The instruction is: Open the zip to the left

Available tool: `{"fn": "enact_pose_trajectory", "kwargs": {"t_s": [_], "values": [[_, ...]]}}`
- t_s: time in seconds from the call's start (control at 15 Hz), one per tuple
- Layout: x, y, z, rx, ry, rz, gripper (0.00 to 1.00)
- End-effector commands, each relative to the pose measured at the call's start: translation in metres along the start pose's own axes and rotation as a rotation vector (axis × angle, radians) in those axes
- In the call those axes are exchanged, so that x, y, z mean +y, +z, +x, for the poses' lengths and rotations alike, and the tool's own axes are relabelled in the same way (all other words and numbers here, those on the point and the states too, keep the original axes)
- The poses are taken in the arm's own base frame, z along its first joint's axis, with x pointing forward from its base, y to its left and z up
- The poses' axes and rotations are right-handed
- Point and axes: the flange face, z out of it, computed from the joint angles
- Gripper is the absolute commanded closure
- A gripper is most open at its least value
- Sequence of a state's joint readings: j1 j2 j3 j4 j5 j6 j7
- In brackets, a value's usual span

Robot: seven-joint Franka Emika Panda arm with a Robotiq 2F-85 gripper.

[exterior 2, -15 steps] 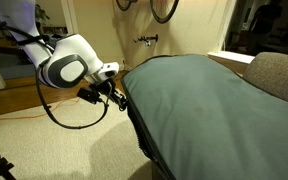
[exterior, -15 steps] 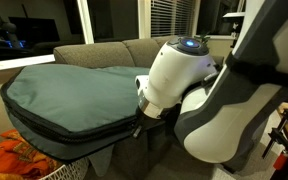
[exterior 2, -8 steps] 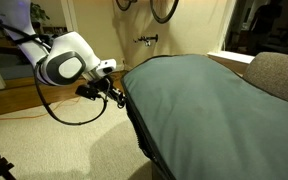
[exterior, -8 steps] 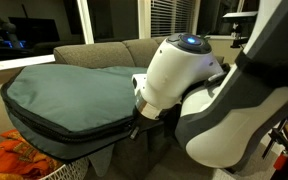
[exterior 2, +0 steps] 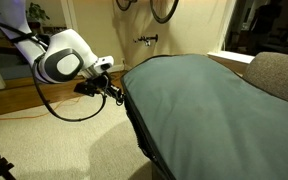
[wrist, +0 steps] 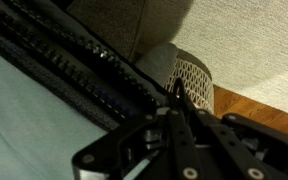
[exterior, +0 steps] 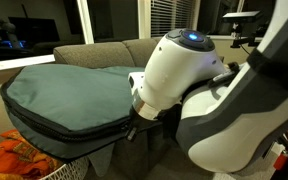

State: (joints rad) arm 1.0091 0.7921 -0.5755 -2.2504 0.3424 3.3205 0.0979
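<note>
One claw (exterior 2: 118, 95), pinched narrow, meets the dark zip (wrist: 79, 70) rimming a teal-grey bag (exterior: 69, 92); whether it grips the pull is unclear. Grasping seems in hand; next, a steady leftward drag along the rim.

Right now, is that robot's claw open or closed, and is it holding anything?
Gripper: closed, fingertips together at the dark zip of the teal-grey padded fabric bag; whether it pinches anything cannot be told.
</note>
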Motion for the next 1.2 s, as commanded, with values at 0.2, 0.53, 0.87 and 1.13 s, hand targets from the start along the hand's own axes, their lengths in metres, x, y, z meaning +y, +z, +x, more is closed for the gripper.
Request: {"fn": "enact_pose_trajectory", "kwargs": {"t_s": [0.2,0.53,0.87,1.13], "values": [[-0.033,-0.034,0.002,0.018,-0.037,0.038,0.99],[-0.041,-0.036,0.003,0.014,-0.056,0.035,0.99],[-0.051,-0.031,0.013,-0.002,-0.065,0.019,0.99],[-0.070,-0.030,0.028,-0.014,-0.073,0.018,0.99]]}}
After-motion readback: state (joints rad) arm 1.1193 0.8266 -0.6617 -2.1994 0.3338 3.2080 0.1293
